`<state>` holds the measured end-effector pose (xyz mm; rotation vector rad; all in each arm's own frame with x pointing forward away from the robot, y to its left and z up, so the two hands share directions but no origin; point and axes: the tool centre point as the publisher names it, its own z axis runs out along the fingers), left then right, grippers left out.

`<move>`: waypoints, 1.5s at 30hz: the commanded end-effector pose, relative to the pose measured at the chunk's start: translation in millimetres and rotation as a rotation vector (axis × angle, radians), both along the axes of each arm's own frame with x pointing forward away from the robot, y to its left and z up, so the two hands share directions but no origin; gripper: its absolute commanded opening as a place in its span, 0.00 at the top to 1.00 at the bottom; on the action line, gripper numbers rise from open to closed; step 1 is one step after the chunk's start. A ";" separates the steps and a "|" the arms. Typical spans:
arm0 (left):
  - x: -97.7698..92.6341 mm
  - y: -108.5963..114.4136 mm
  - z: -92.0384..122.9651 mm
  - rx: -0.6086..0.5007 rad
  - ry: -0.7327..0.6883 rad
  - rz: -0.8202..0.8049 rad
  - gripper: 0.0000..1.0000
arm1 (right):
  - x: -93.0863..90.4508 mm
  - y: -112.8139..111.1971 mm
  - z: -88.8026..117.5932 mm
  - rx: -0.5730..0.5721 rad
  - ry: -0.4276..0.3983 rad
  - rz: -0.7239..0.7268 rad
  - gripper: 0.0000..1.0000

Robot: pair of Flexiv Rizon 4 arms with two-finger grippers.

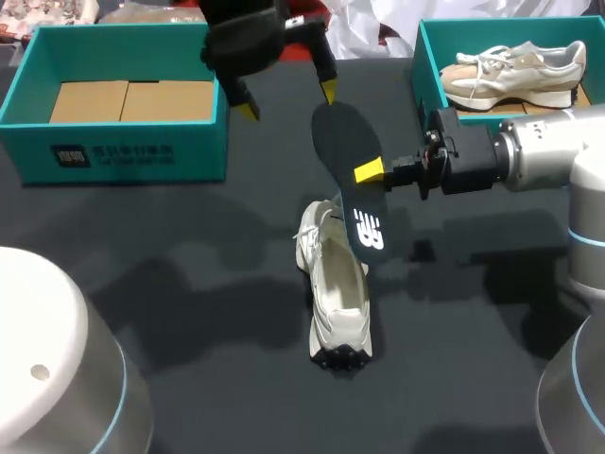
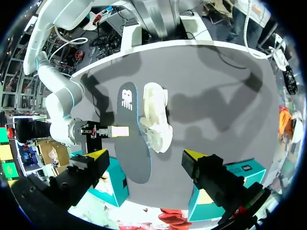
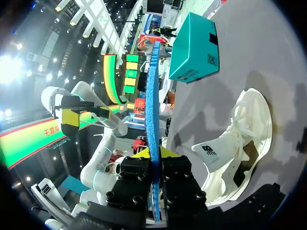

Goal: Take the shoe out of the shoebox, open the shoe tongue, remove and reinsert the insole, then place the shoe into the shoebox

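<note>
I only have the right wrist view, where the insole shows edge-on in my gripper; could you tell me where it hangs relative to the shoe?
Observer: In the head view the black foam insole, held at mid-length by the right gripper, hangs tilted, its logo end lowest, over the white sneaker on the table.
Operator: Thank you; is my other arm free?
Observer: Yes, the left gripper is open above the insole's plain end, gripping nothing.

You see the shoe (image 1: 338, 303) mid-table, with the insole (image 1: 348, 180) above it, the left box (image 1: 123, 147) behind-left and the right box (image 1: 510, 30) behind-right.
</note>
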<state>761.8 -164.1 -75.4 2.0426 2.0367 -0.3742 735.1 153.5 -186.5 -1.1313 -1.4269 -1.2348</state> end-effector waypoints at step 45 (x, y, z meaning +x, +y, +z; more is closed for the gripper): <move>-25.7 37.8 -52.4 -0.537 -0.116 0.073 0.00 | -1.1 0.8 -0.2 -0.002 0.000 -0.002 1.00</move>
